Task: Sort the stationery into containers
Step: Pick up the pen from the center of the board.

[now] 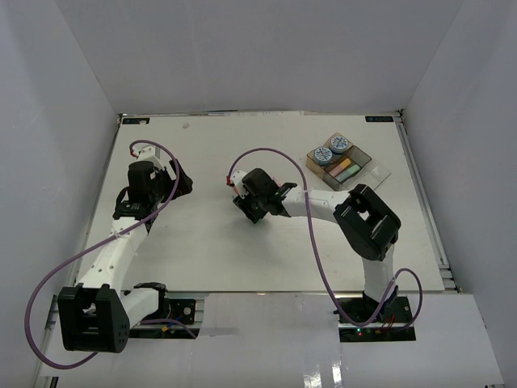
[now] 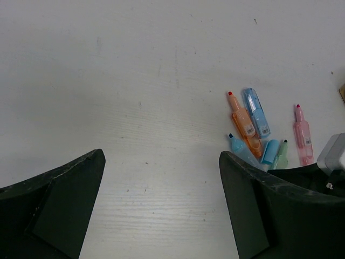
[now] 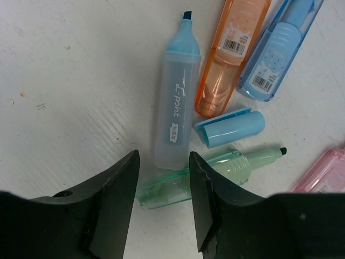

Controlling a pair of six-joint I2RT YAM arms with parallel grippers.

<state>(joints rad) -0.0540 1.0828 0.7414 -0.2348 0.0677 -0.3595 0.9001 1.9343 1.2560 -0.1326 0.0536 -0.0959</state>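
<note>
Green and see-through, one highlighter [image 3: 237, 164] lies uncapped on the white table [image 2: 135, 65], its blunt end in the gap of the right gripper [image 3: 163, 156]. That gripper's fingers [image 3: 116, 199] stand narrow, one at the highlighter's end and the other across its barrel. I cannot tell whether they pinch it.

Touching its upper side is a loose blue cap [image 3: 232, 128]. A pale blue highlighter [image 3: 175, 108], also uncapped, points its base into the same gap. Beside that lie an orange highlighter [image 3: 226, 59] and a blue pen-like piece [image 3: 277, 54], side by side. A pink highlighter [image 2: 302, 135] lies a little apart from the bunch.

From above, the right arm's wrist covers this loose bunch near the middle of the table. The clear trays [image 1: 376, 166] sit well apart at the far right. Two blue-and-white rolls [image 1: 322, 154] are in their far compartments, with a few pastel pieces [image 1: 343, 168] in the one just nearer.

The left gripper [image 2: 161, 205] hangs over bare table to the left of the bunch, its fingers spread wide and holding nothing.
</note>
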